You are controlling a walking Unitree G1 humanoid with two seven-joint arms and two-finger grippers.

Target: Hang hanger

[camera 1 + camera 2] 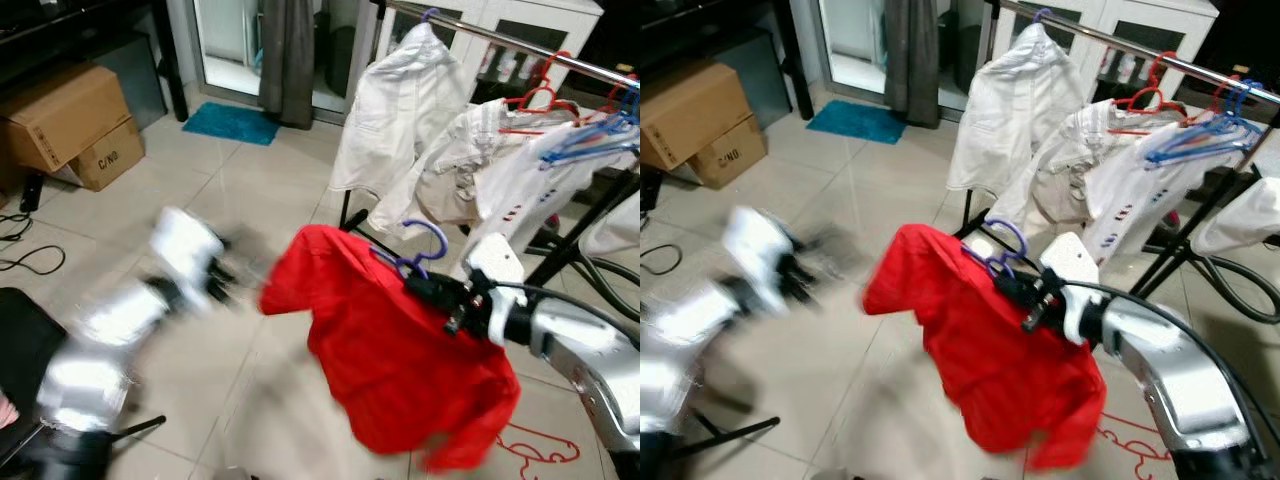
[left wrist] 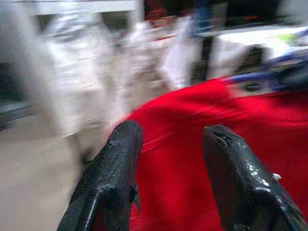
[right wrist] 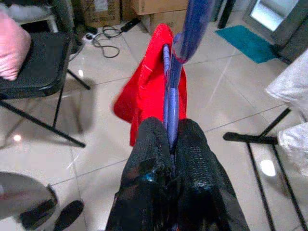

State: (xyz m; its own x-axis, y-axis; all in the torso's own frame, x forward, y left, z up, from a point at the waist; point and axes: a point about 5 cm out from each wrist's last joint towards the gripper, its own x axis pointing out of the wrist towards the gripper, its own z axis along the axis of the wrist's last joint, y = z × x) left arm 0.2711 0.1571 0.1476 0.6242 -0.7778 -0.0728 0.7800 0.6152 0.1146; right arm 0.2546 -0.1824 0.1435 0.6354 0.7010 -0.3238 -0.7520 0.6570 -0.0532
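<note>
Starting at the robot's left, the left end effector (image 1: 222, 268) is motion-blurred in the head views, out beside the red shirt's (image 1: 400, 360) shoulder and apart from the cloth; its wrist view shows the two black fingers (image 2: 113, 178) spread wide with nothing between them and the red fabric just beyond. Further along, the shirt hangs in the air over the tiled floor (image 1: 250, 190), draped on a purple hanger (image 1: 415, 258) whose hook curls upward above the collar. At the robot's right, the right end effector (image 1: 440, 292) is clamped tight on the hanger just below the hook, as its wrist view confirms, with the purple shaft pinched between the fingertips (image 3: 149, 144). Beyond it stands the clothes rail (image 1: 520, 42) with white shirts (image 1: 400, 110) and spare red and blue hangers (image 1: 585, 135) along it. By my reckoning the load is light, but the cloth is soft and floppy, so it will sway and could slide off one arm of the hanger if tilted. The hanger looks like thin, stiff, smooth plastic, likely to twist in a narrow pinch, so the neck near the hook seems the right place to hold, keeping the hook free to drop over the bar. The free gripper might best steady the shoulder seam rather than the loose hem
</note>
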